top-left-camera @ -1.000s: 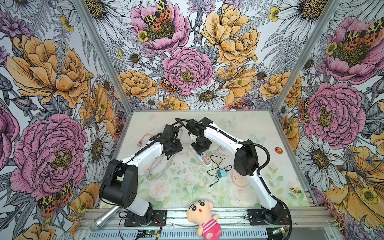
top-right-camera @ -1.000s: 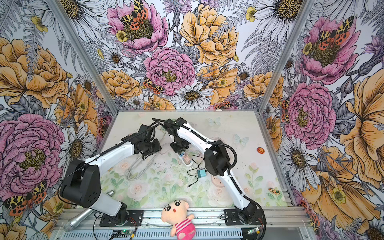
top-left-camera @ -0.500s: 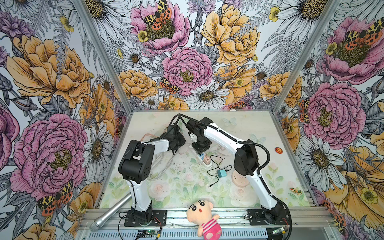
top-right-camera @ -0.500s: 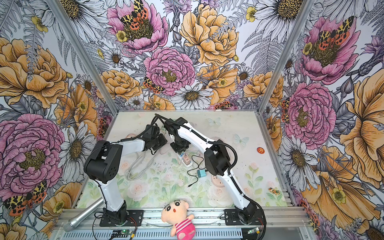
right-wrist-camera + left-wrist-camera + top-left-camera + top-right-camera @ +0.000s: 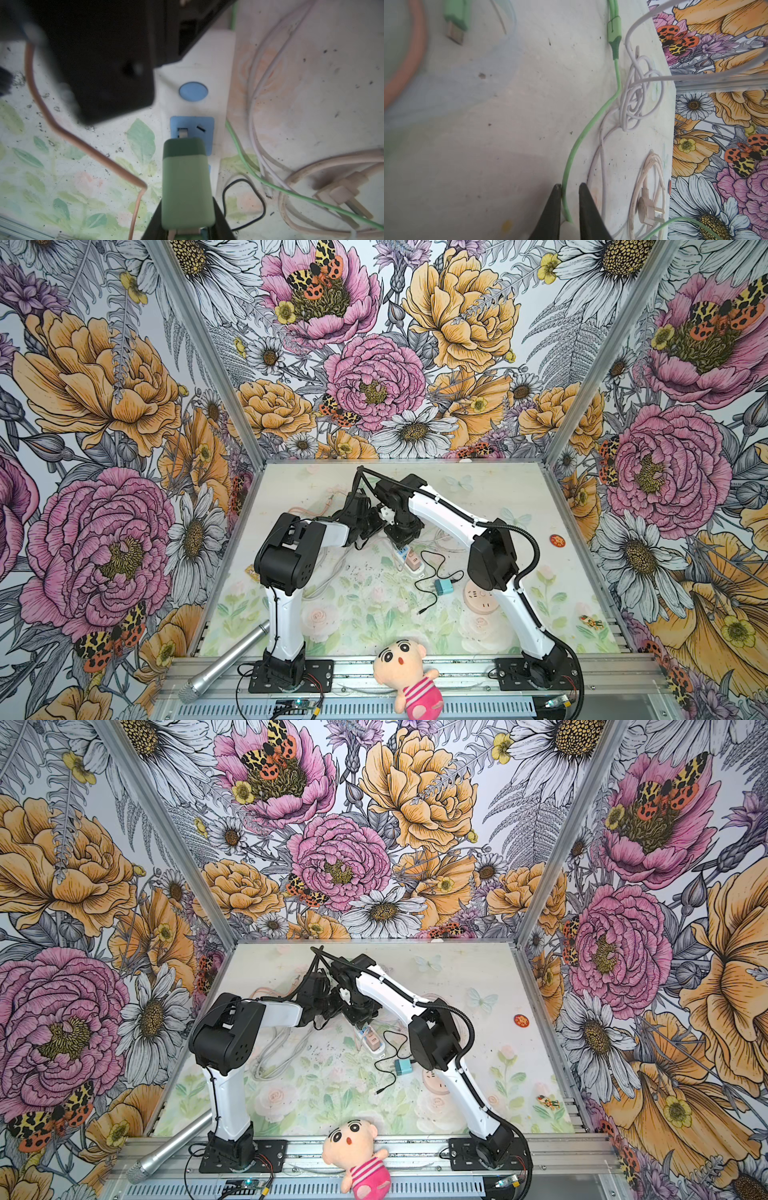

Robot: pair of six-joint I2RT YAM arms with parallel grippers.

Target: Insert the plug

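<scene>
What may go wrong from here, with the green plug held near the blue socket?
1. The green plug in the right gripper shows one prong at a slot of the blue socket; if it is tilted, the prongs may jam.
2. The left gripper works very close by, at the power strip; the two may collide.
3. The green cable runs between its fingers and may be dragged.

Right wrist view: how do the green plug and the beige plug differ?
The green plug is gripped in the right pincer; the beige plug lies loose on the table. The green plug is a block with a prong at the blue socket; the beige plug's prongs point away from it. Both have metal prongs.
</scene>
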